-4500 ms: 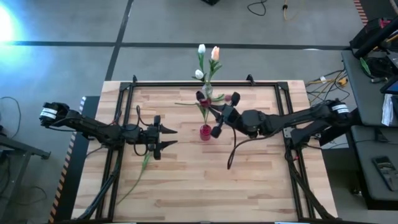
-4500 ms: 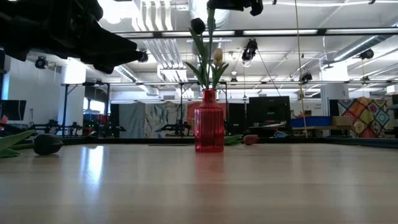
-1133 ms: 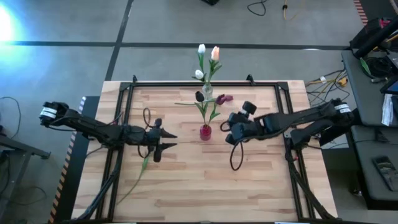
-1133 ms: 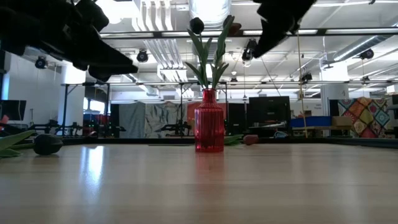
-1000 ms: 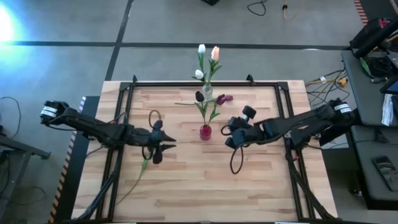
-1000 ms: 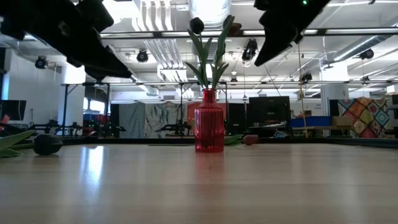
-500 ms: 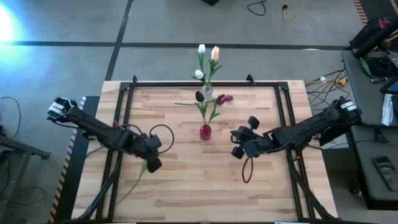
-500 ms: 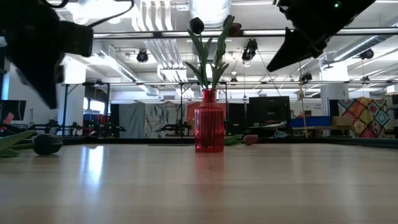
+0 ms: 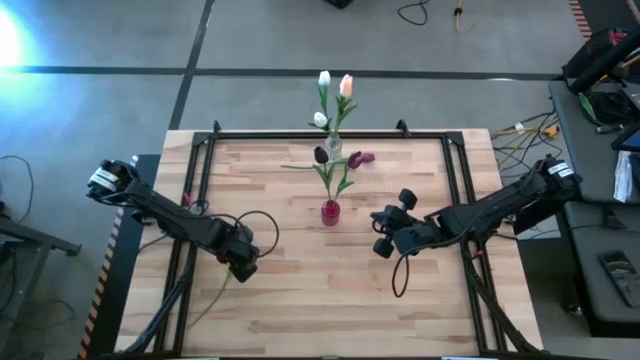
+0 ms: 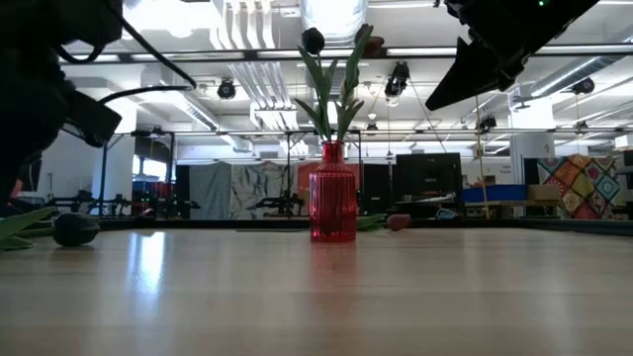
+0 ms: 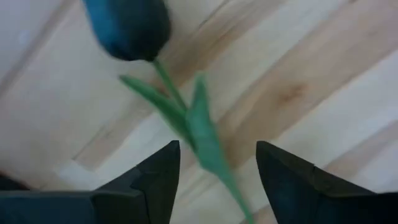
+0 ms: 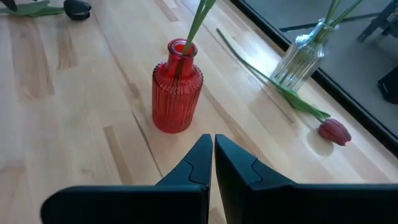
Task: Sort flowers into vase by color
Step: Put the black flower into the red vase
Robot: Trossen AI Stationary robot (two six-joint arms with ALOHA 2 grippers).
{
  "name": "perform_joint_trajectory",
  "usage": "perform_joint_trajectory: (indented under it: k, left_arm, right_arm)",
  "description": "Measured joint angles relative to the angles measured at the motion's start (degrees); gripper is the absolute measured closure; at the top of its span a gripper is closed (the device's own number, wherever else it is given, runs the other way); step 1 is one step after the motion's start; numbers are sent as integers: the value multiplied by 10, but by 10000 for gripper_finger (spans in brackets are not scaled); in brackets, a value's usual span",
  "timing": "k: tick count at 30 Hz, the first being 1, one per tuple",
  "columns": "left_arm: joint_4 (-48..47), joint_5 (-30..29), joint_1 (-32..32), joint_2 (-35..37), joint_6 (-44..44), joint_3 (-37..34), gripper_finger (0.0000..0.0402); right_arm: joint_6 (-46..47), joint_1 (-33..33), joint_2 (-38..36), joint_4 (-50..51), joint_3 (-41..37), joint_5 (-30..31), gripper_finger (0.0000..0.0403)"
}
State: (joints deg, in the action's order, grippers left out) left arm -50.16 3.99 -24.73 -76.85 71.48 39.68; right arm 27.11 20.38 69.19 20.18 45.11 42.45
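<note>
Left gripper, jaws apart, straddles a dark tulip stem at 7 o'clock from red vase. Right gripper, jaws together, sits at vase's 3 o'clock.

Red vase (stem inside) beyond closed right tool.

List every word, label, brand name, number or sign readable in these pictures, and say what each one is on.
No legible text in any view.
White labels near the arm bases in the high view: too small to read.
Ribbed red glass vase, clear glass vase and light wooden table: no markings.
Room behind the table in the low view: no readable signs.
</note>
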Motion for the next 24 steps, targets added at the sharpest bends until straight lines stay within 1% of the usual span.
perform_joint_trajectory:
  k: [3, 6, 13, 17, 20, 22, 24]
  left_arm:
    - [-18, -3, 0, -6, 0, -1, 204]
    - [-10, -3, 0, -9, -6, -8, 213]
    - [56, 7, 0, -10, -14, -45, 252]
    - [67, 20, 0, -10, -19, -59, 281]
    - [67, 20, 0, -8, -39, -63, 308]
    - [63, 8, 0, -6, -54, -61, 332]
    - [64, -26, -2, -2, -80, -50, 362]
  right_arm:
    - [0, 0, 0, 0, 0, 2, 390]
    - [0, 0, 0, 0, 0, 2, 390]
    - [-1, 0, 0, 0, 0, 11, 390]
    - [-1, 0, 0, 0, 0, 11, 390]
    - [-1, 0, 0, 0, 0, 11, 390]
    - [-1, 0, 0, 0, 0, 11, 390]
    - [-1, 0, 0, 0, 0, 11, 390]
